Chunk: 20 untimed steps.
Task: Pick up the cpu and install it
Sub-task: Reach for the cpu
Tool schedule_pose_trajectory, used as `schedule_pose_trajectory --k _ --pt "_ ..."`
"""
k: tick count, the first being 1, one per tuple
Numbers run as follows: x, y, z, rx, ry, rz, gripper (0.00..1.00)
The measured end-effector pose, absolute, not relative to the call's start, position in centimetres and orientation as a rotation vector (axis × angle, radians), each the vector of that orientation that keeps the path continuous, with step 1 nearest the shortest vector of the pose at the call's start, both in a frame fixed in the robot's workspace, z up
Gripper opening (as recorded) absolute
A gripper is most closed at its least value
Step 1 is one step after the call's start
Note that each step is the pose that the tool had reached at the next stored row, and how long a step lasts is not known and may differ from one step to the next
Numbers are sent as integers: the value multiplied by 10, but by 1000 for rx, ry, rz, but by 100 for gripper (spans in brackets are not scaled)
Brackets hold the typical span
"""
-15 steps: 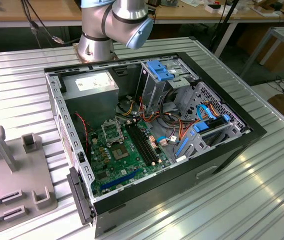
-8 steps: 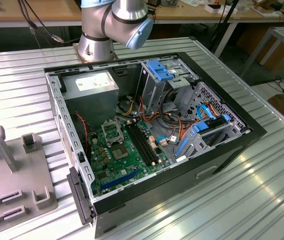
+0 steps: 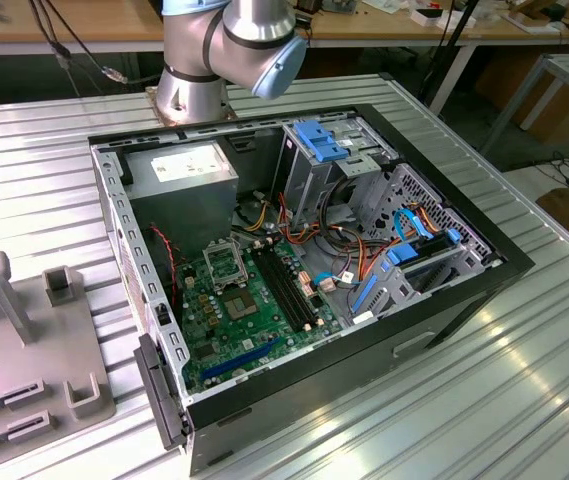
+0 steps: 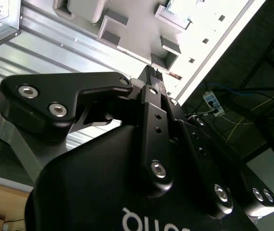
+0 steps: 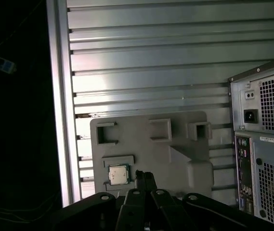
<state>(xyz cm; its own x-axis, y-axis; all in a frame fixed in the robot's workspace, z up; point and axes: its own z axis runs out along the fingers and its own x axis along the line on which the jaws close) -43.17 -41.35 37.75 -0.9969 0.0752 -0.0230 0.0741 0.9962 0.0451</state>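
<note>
Clenched, with its two black fingertips (image 4: 149, 77) pressed together and nothing held between them, the hand (image 5: 145, 179) hangs above the grey fixture plate (image 5: 151, 144). The cpu (image 5: 118, 174) lies flat, silver top up, in a shallow square seat near one corner of that plate. In the first wrist view it sits just to one side of the fingertips, apart from them and untouched. A low raised lip borders the seat on one side, and other blocky brackets stand farther across the plate, leaving the room directly over the chip open. The plate rests on the ribbed metal tabletop (image 5: 151, 67), with the cpu's corner close to the tabletop's long edge rail (image 5: 62, 96), beyond which the view drops into darkness. On the plate's opposite side a narrow strip of bare ribs separates it from the rear panel of the computer case (image 5: 262, 144). In the exterior view the case lies open on its side. The socket frame (image 3: 226, 262) sits on the green board (image 3: 234, 320), hemmed in by the power supply (image 3: 186, 170) and the memory slots (image 3: 286, 288), while the arm (image 3: 229, 45) rises behind the case's far wall.
</note>
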Motion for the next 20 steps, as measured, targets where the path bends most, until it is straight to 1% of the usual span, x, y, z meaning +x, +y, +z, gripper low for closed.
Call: schedule_pose_trajectory --k 7,13,20 --pt "-433 -417 377 116 3114 67 11" --pt "-436 -423 377 116 3114 20 11" --pt "-460 -423 374 116 3114 20 11"
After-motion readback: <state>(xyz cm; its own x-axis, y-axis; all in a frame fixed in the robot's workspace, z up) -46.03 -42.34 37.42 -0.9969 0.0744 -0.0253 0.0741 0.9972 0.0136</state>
